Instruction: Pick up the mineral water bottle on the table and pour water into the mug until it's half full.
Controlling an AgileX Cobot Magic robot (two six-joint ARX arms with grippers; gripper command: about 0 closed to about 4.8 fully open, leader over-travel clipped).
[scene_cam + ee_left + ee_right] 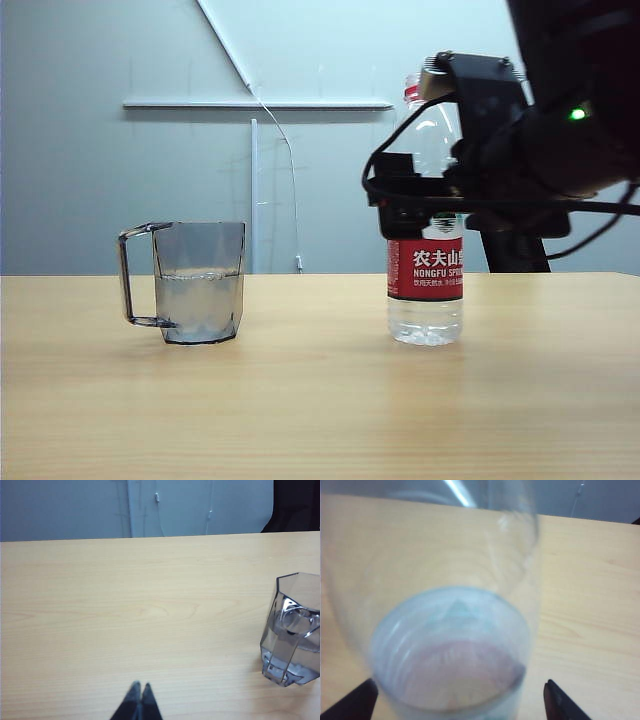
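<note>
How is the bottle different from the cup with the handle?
The mineral water bottle is tall and slim; the mug is shorter and wider. The bottle is clear with a red label; the mug is smoky grey with a squared handle. The open right gripper has a fingertip on each side of the bottle, while the mug stands alone, the shut left gripper apart from it. Both stand upright on the table and hold some water.

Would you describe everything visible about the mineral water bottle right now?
The mineral water bottle is tall clear plastic with a red neck ring and a red-and-white NONGFU SPRING label. It stands upright on the table, right of the mug, with water reaching up behind the label. The right gripper is open, one finger on either side of the bottle; actual contact cannot be told. No cap can be made out.
</note>
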